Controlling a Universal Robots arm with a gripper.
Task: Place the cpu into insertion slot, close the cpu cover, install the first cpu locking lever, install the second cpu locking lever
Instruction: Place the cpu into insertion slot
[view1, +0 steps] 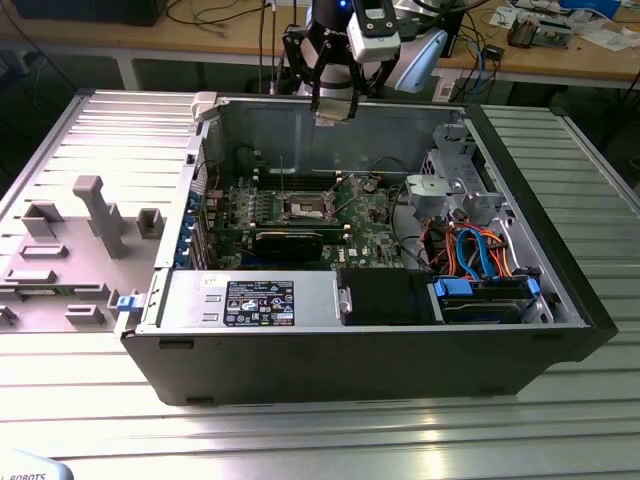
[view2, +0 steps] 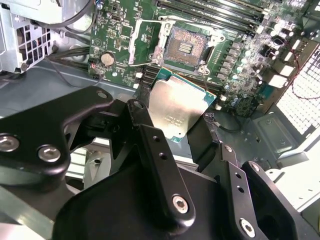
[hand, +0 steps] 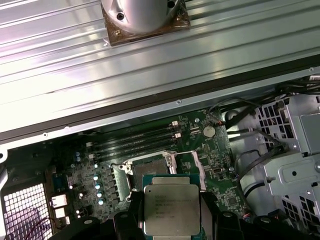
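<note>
One open black metal computer case is seen, with one green motherboard inside. The arm is pointed downward, its gripper hung, in the exterior view, at twelve o'clock of the one empty square insertion slot. One flat silver-grey square cpu, clear of the slot, is clamped between two black fingers, metal top toward both wrist cameras.

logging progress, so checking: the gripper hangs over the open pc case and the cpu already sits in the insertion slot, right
Not quite. The gripper does hang over the open pc case, but it holds the cpu above the motherboard; the second wrist view shows the insertion slot bare.
</note>
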